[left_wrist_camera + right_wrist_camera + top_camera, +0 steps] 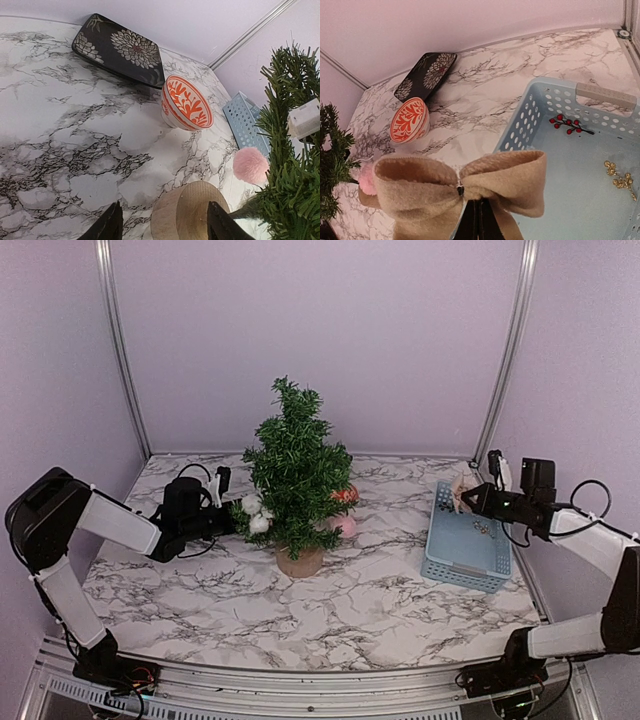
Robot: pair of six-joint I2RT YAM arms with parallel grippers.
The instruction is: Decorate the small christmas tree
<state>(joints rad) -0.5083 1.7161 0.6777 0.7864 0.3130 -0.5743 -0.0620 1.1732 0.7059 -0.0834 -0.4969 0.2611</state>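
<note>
The small christmas tree (296, 465) stands mid-table on its round tan base (299, 561), with white balls (255, 512) on its left side and a pink pom-pom (345, 526) on its right. In the left wrist view the base (189, 212) lies between my fingers, and green branches (290, 165) and the pom-pom (250, 165) sit to the right. My left gripper (162, 225) is open and empty beside the tree's left side (222, 502). My right gripper (479, 220) is shut on a tan felt bow (460, 187), held above the blue basket's left edge (462, 490).
The blue perforated basket (470, 568) at the right holds a red berry sprig (568, 124) and a gold sprig (619, 178). An orange-patterned cup (186, 102) and a dark floral plate (120, 48) sit behind the tree. Walls close the back and sides.
</note>
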